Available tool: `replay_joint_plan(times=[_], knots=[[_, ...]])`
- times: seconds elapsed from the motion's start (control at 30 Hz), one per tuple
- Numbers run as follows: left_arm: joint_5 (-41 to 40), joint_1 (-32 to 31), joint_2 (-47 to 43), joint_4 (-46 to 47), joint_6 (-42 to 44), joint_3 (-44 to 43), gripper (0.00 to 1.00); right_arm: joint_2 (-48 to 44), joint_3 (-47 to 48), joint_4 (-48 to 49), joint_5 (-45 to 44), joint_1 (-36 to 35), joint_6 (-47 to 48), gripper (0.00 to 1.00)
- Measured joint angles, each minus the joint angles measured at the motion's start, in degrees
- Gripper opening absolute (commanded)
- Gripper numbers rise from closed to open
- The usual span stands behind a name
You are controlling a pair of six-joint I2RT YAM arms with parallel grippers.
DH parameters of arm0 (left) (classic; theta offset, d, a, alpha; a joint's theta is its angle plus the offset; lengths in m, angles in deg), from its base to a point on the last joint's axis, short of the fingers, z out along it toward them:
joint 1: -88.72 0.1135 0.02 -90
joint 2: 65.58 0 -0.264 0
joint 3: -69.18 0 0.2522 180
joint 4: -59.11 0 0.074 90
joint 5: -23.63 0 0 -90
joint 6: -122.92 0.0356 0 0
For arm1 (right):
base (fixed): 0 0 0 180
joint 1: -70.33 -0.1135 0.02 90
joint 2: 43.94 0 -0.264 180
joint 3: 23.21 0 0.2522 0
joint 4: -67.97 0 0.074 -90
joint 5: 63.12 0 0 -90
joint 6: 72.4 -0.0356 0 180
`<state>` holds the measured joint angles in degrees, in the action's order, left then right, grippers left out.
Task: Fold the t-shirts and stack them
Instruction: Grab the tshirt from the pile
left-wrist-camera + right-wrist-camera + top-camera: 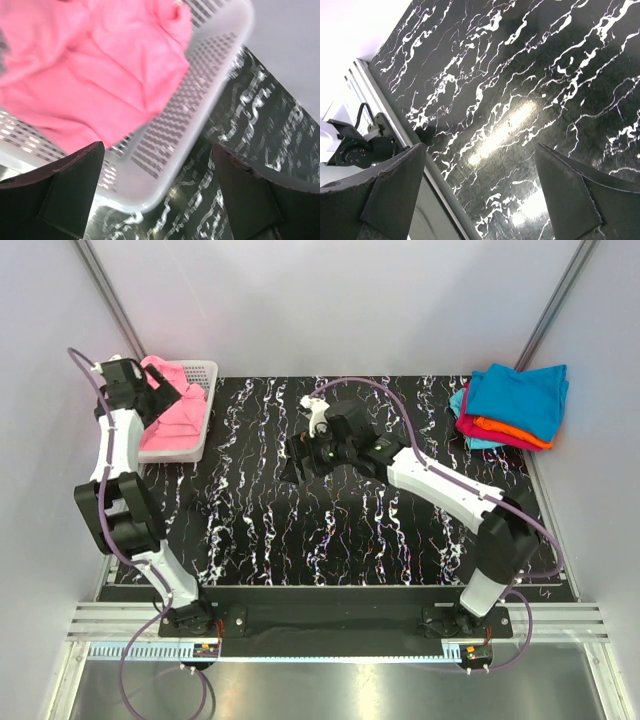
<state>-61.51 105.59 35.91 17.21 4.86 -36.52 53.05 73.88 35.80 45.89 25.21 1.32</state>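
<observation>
**Both grippers open and empty, pink shirt in the basket**

We see the left gripper [157,150] with its fingers spread wide and nothing between them. It is poised above the wall of the white mesh basket [200,100] at the far left corner. The bright pink t-shirt [100,65] lies crumpled inside that basket. The right gripper [480,150] is also wide open and holds nothing, hanging over the middle of the black marbled table [520,75]. At the far right corner we find a folded stack. A teal-blue t-shirt [520,395] lies on top, with an orange t-shirt [515,432] and a magenta t-shirt [480,427] beneath it.
</observation>
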Motion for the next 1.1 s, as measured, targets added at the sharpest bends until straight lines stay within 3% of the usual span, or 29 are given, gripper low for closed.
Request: replay_joint_plan(times=[0.27,0.67,0.87,1.03,1.1], knots=[[-7.93,4.74,7.69,-0.02,-4.31,-2.27,0.91,3.39,2.36,-1.03,0.31,0.13,0.20,0.97],[-16.11,4.37,20.57,-1.79,-6.29,-8.74,0.86,7.52,2.60,-1.29,3.06,3.54,0.11,0.96],[-19.45,4.42,22.80,-2.14,-4.39,-11.26,0.70,9.42,3.87,-1.38,3.23,3.72,-0.31,0.96],[-20.33,4.11,24.28,-2.14,-1.75,-12.68,0.65,10.14,4.87,-1.27,3.63,3.72,-0.94,0.96],[-20.85,3.74,24.72,-2.03,-0.63,-13.25,0.51,10.21,5.11,-1.29,3.89,3.72,-1.18,0.96]])
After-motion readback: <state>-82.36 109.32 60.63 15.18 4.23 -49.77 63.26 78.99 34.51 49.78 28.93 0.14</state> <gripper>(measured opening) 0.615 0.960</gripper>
